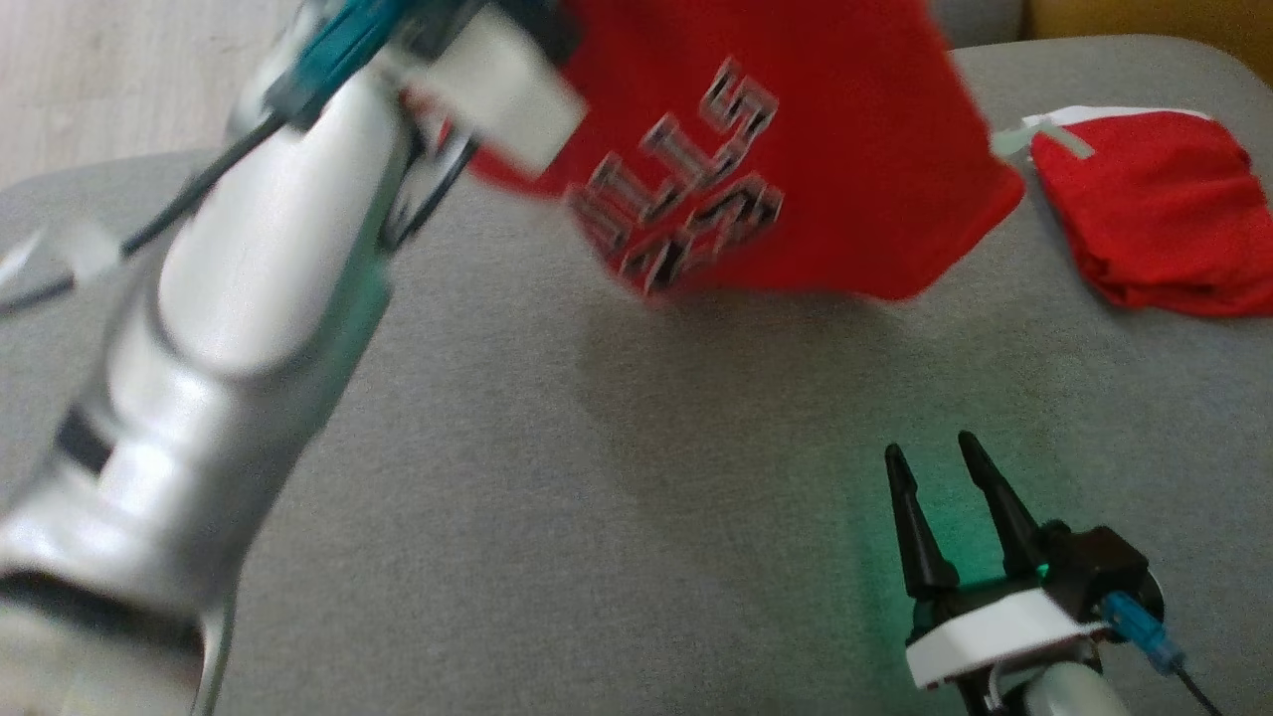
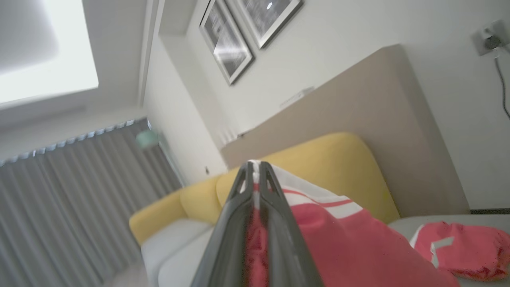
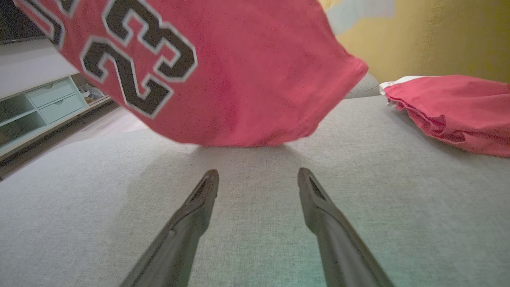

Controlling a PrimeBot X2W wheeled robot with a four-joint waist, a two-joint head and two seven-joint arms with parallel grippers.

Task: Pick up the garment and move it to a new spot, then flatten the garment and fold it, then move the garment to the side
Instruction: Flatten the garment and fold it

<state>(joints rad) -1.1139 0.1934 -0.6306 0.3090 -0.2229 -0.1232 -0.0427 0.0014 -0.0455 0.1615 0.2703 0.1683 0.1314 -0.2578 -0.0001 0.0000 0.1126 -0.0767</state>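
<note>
The garment (image 1: 796, 149) is a red jersey with black-and-white lettering and a number; it hangs in the air above the grey couch seat (image 1: 597, 497). My left gripper (image 2: 257, 167) is shut on its white-trimmed edge, fabric pinched between the fingers. In the head view the left arm reaches up to the top left, and the hand is blurred. My right gripper (image 1: 925, 457) rests low over the seat at the lower right, open and holding nothing. In the right wrist view the garment (image 3: 223, 71) hangs just beyond my open right gripper (image 3: 257, 179), its lower hem close to the cushion.
A second red garment (image 1: 1164, 214) lies crumpled on the seat at the far right. Yellow back cushions (image 2: 330, 167) line the rear of the couch. A low white drawer unit (image 3: 44, 103) stands past the seat's left side.
</note>
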